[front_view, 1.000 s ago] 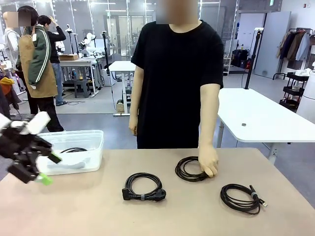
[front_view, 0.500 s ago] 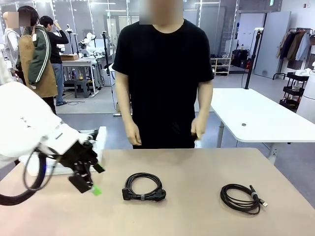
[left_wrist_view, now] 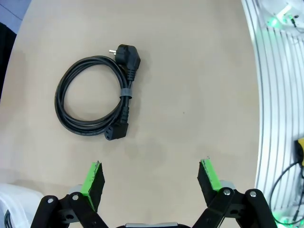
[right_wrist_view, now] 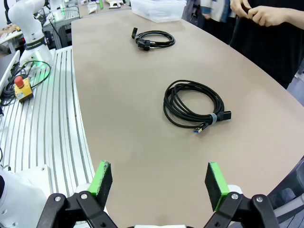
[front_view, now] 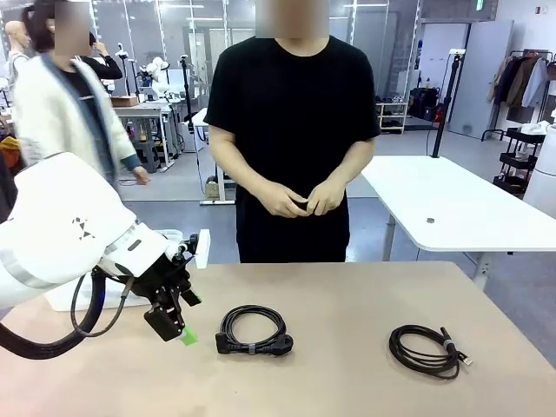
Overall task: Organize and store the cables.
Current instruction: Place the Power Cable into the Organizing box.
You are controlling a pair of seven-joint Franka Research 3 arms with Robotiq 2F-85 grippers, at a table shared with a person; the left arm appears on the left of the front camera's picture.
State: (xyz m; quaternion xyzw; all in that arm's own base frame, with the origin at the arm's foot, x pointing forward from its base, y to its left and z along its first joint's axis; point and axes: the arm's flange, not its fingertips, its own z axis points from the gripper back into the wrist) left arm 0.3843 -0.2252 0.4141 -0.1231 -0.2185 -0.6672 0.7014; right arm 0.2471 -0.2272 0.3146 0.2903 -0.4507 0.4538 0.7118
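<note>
Left gripper: jaws spread wide, holding nothing, low over the table and just beside 1 coiled black power cord. This cord lies flat near the table's middle, bound by a band, with its plug and connector at the coil's edge. Right gripper: likewise spread and empty, facing a 2nd coiled cable, which lies well apart toward the robot's right. A clear plastic bin stands at the far left. The person's hands meet at waist height beyond the far edge.
</note>
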